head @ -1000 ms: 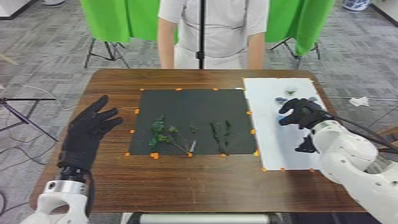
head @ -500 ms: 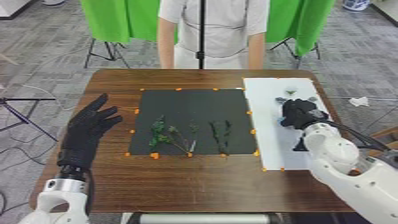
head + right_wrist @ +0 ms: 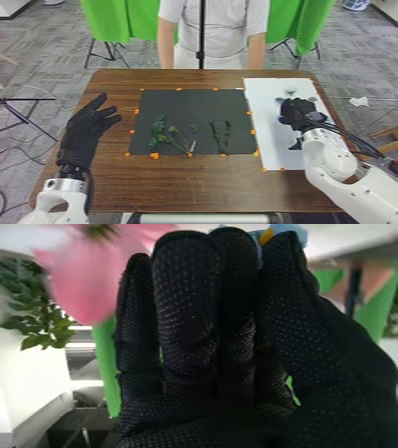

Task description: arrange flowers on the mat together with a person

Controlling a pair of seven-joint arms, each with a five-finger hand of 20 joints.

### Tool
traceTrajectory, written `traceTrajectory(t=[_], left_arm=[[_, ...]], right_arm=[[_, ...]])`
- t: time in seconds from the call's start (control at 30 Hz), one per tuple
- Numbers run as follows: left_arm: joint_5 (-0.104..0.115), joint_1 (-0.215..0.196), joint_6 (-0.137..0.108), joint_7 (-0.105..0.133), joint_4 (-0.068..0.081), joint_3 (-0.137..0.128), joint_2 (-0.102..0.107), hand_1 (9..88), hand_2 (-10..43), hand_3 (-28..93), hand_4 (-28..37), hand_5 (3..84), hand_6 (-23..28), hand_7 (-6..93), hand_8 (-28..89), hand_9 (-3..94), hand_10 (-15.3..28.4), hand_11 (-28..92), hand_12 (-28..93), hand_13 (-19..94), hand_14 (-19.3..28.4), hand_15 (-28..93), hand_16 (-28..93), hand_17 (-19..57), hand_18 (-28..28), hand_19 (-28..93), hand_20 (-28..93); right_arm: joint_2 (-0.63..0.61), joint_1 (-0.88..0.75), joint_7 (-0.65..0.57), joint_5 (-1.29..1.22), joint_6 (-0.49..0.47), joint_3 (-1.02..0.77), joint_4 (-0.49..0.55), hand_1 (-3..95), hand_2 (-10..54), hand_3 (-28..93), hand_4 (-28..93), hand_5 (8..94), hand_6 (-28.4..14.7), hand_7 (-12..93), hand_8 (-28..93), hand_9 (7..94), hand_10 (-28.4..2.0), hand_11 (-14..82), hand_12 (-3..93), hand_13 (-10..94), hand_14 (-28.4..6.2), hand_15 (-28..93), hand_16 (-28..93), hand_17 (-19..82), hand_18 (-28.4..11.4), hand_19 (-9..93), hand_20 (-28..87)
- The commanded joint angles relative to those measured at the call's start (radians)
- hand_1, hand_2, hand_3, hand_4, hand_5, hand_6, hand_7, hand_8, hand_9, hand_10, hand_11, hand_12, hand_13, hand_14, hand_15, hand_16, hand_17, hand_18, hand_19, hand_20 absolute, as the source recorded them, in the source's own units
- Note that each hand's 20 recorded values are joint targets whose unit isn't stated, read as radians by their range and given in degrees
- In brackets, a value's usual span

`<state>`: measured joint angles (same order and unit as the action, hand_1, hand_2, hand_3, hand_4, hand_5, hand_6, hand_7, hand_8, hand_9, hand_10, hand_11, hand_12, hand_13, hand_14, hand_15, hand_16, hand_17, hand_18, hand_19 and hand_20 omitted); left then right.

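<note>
My right hand, in its black fabric glove, has its fingers straight and the thumb lying near them, so the opening is narrow. Pale blue petals with a yellow-orange piece show by the tips; whether I pinch them I cannot tell. Close by are a large soft pink flower and, farther down, dark green leaves.

Under this hand lies the long white mat, with a small pale flower just beyond. On the dark grey mat beside it, a bushy green leafy sprig and some thin dark green stems lie apart. My left hand waits spread at the table's far side from here.

I judge I am picking up a bloom. If I swing sideways, my knuckles could knock the pink flower. If those petals are between my tips, too light a pinch could drop them, too hard could crush them.
</note>
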<state>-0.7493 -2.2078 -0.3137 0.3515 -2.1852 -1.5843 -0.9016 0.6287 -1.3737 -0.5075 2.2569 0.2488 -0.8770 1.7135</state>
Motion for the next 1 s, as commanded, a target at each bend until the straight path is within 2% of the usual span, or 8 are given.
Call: traceTrajectory(t=[0.03,0.3,0.63,0.77,0.8,0.87,0.9,1.0], left_arm=[[0.010,-0.018,-0.016,0.000,-0.009,-0.017,0.006,25.3,5.9,78,-26.3,36.7,6.2,11.1,-9,36.9,19.1,24,10,28,27.9,51,-8,-8.7,26.5,50,17],[0.018,0.014,-0.021,0.034,-0.006,0.006,0.025,26.1,6.2,77,-25.0,38.1,8.7,9.0,-7,36.5,22.9,25,10,27,28.3,52,-9,-9.0,26.8,50,17],[-0.015,0.108,0.022,-0.017,0.007,0.012,-0.003,33.4,5.7,76,-20.1,48.2,13.9,22.2,-8,43.4,28.4,32,17,12,28.4,72,-28,-14.4,28.4,54,18],[-0.029,0.158,0.049,-0.048,0.026,0.027,-0.006,33.0,4.8,82,-24.5,44.8,10.8,38.9,-15,44.8,28.4,55,1,-8,28.4,72,-28,-18.0,28.4,39,44],[-0.032,0.171,0.052,-0.057,0.029,0.033,-0.006,32.5,5.8,83,-26.3,41.9,10.4,45.7,-19,44.2,28.4,62,-4,-14,28.4,60,-28,-18.4,28.4,28,59],[-0.037,0.195,0.064,-0.064,0.038,0.048,-0.003,32.0,7.5,84,-27.8,38.4,9.8,54.1,-22,44.9,28.4,74,-12,-18,28.4,-1,11,-18.6,28.4,8,79],[-0.037,0.202,0.068,-0.065,0.040,0.053,-0.001,31.8,8.7,84,-28.1,36.9,9.6,57.4,-20,46.3,28.4,80,-14,-18,28.4,-19,4,-18.7,28.4,-3,86],[-0.037,0.217,0.068,-0.066,0.044,0.062,0.002,30.3,11.1,84,-28.3,34.0,8.0,61.8,-13,45.2,28.4,86,-19,-19,28.4,-28,-27,-18.7,28.3,-24,87]], right_arm=[[0.150,0.151,0.132,-0.005,0.016,0.096,0.162,59.3,-9.5,61,-28,78.8,4.5,34,0,87.6,-4.0,22.8,40.3,84,-2.5,48,27,39,-14.8,75,15],[0.464,0.312,0.235,0.079,-0.024,0.312,0.059,61.5,-9.5,58,-28,76.4,4.1,36,-2,84.5,-4.9,27.2,39.3,81,-3.4,53,23,37,-14.7,74,15],[0.615,0.337,0.213,0.192,-0.015,0.479,-0.088,74.7,-0.2,18,-9,64.1,6.0,53,-12,74.5,-4.7,52.9,22.9,78,-1.1,59,21,33,-12.7,71,17],[0.636,0.361,0.172,0.227,-0.004,0.534,-0.129,69.0,-0.9,25,-14,63.9,8.8,57,-15,76.7,-2.9,54.3,22.2,79,-0.1,58,24,33,-12.9,70,17],[0.646,0.357,0.168,0.241,-0.018,0.530,-0.139,66.9,-1.7,29,-17,64.3,9.5,57,-15,77.2,-2.5,54.1,22.8,80,0.1,57,24,33,-13.0,70,17],[0.652,0.367,0.148,0.247,-0.039,0.542,-0.147,64.9,-2.5,33,-20,64.6,10.5,58,-15,77.9,-2.0,54.2,23.1,80,0.4,57,25,33,-13.1,70,17],[0.657,0.367,0.150,0.266,-0.049,0.539,-0.153,63.0,-3.3,37,-24,65.2,11.2,58,-15,78.3,-1.7,54.0,23.5,81,0.4,57,25,33,-13.2,70,16],[0.665,0.372,0.150,0.294,-0.073,0.535,-0.162,59.2,-5.6,44,-28,66.9,12.2,57,-14,79.5,-1.6,53.3,24.2,81,0.7,56,26,33,-13.2,71,16]])
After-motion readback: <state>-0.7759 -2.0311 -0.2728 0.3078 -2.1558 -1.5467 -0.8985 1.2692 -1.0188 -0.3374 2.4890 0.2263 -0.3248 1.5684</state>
